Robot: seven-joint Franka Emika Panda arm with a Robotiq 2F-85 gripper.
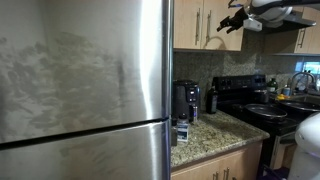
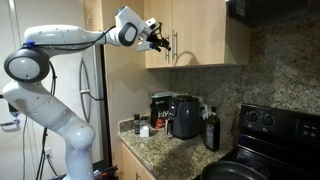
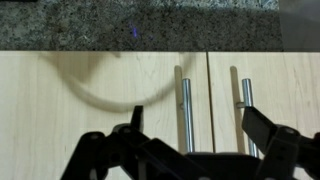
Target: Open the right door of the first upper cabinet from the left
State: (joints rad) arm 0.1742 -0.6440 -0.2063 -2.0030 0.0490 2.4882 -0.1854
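Note:
The first upper cabinet (image 1: 190, 25) is light-tan wood and shows in both exterior views (image 2: 210, 30). Both doors are shut. The wrist view stands upside down, with the granite backsplash at the top. There the right door (image 3: 100, 110) is the panel at picture left, with its silver bar handle (image 3: 185, 100) beside the seam. The twin door's handle (image 3: 246, 95) is to its right. My gripper (image 3: 192, 112) is open, close in front of the two handles and touching neither. It also shows in both exterior views (image 1: 232, 20) (image 2: 160, 40).
A large steel fridge (image 1: 80, 90) fills the left. On the granite counter (image 1: 215, 135) stand a black air fryer (image 2: 185, 115) and a dark bottle (image 2: 211, 128). A black stove (image 1: 255, 100) sits under the range hood (image 1: 290, 18).

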